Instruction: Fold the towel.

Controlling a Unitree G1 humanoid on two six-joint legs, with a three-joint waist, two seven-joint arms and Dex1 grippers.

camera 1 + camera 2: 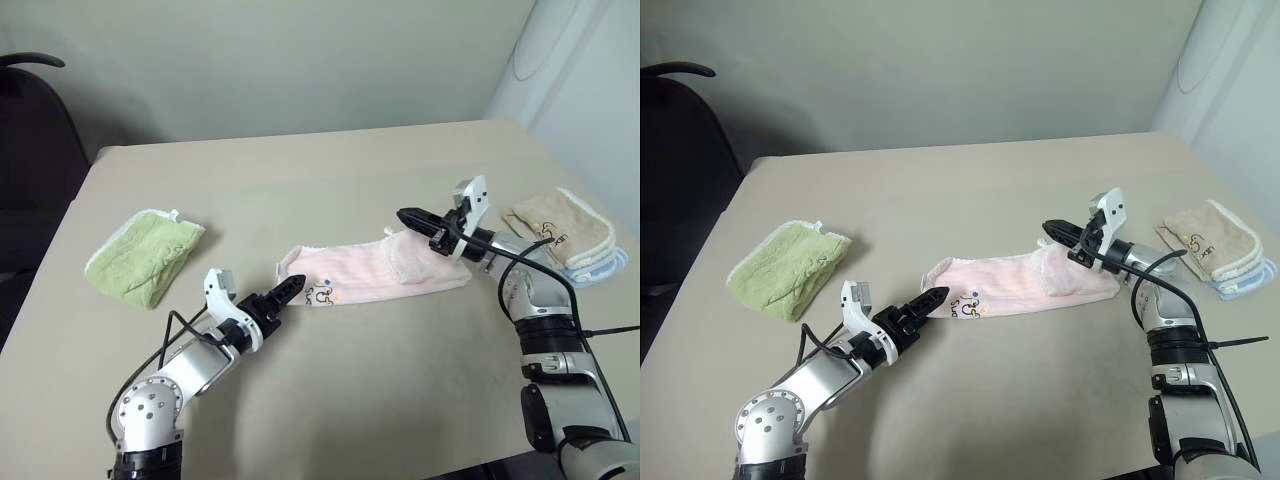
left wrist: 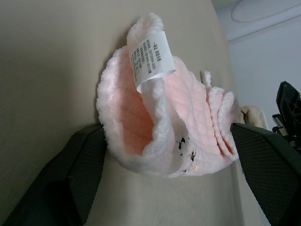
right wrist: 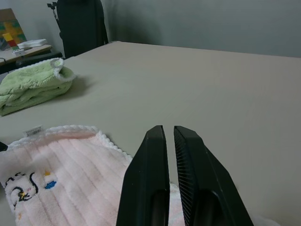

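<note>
On the beige table (image 1: 330, 180), the pink towel (image 1: 360, 275) lay mid-table, half-folded. The left gripper (image 1: 283, 293) gaped around its near end, holding nothing; the right gripper (image 1: 412, 217) hovered empty, fingers together. A shallow pinch might drag the fold askew.

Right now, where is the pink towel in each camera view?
Left eye: pink towel at table centre, between both arms.
Right eye: centre.
Left wrist: its near end with the white care label, between the open left pincer's fingers.
Right wrist: lower left.
Shared landmark: green towel.
</note>
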